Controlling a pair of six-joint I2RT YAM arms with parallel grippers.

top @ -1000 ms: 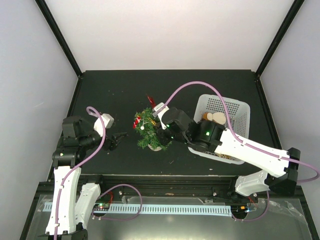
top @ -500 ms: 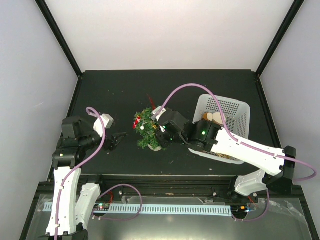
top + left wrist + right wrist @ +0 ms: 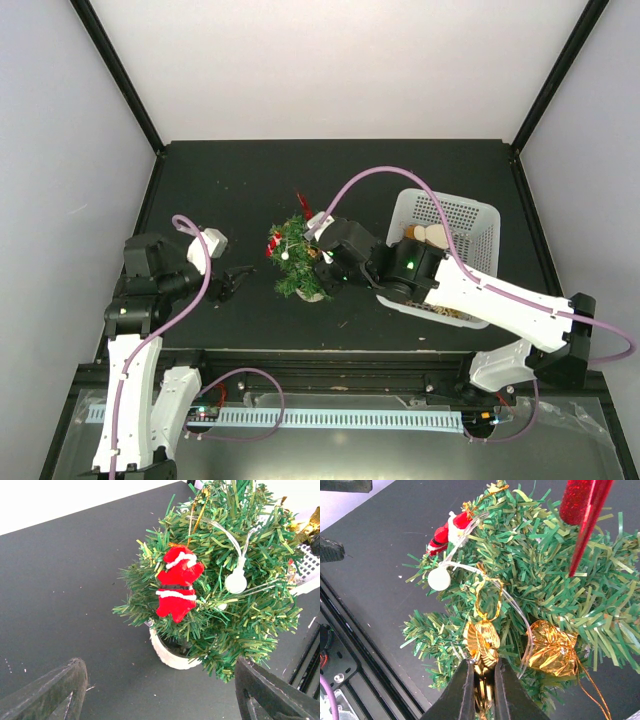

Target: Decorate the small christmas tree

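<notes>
The small christmas tree [image 3: 297,258] stands mid-table in a white base [image 3: 172,655]. It carries a red Santa [image 3: 177,587], a white ball [image 3: 235,582], a gold foil parcel [image 3: 552,647] and a red glitter icicle [image 3: 582,510]. My right gripper [image 3: 482,682] is shut on a gold winged ornament [image 3: 482,637], whose loop lies among the branches on the tree's near side. In the top view that gripper [image 3: 322,262] is pressed against the tree's right side. My left gripper [image 3: 159,690] is open and holds nothing. It faces the tree from the left, a short way off [image 3: 232,282].
A white mesh basket [image 3: 470,218] with more ornaments sits right of the tree, partly under the right arm. White walls bound the black table on three sides. The metal rail along the near edge lies by the arm bases, well away from the right gripper.
The right arm has edged slightly toward the tree with the gold ornament still held. The left arm has not moved.
</notes>
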